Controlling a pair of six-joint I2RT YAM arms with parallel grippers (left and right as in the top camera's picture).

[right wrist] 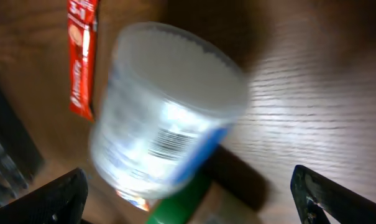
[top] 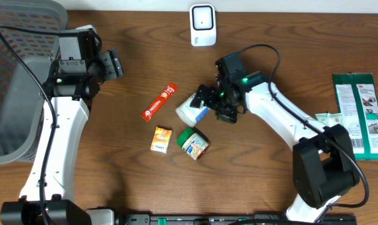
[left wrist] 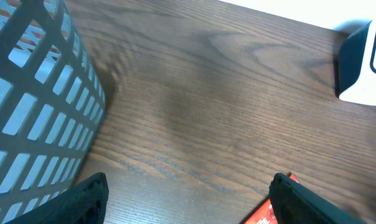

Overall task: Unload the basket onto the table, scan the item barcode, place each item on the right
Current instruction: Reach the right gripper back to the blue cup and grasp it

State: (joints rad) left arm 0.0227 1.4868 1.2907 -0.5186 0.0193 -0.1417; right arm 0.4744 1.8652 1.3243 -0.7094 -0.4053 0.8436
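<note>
Table [top: 132,187] is mostly bare wood, with a grey basket [top: 7,119] at the far left edge. My left arm sits beside it, and the left gripper [left wrist: 186,198] has its jaws spread with nothing between them, just wood. The green pack [top: 360,112] is far right, out of play. The scanner [top: 202,25] stands at the top centre edge, well apart from the item. The item is the clear tub [right wrist: 166,106] with the blue label, lying tilted mid-table, just beside the green-lid jar [top: 193,144]. The right gripper [right wrist: 189,177] hangs over it, jaws wide, straddling but not clamped as far as I can tell. To do this well I'd centre the tub between the fingers, close on the plain sides and leave the barcode [right wrist: 170,144] uncovered, then face it to the scanner. The right wrist view shows the barcode, blurred; overhead doesn't. Only overhead shows the scanner relative to the tub. The red sachet [top: 159,102] and orange packet [top: 162,139] lie near, so I'd avoid dragging them.
</note>
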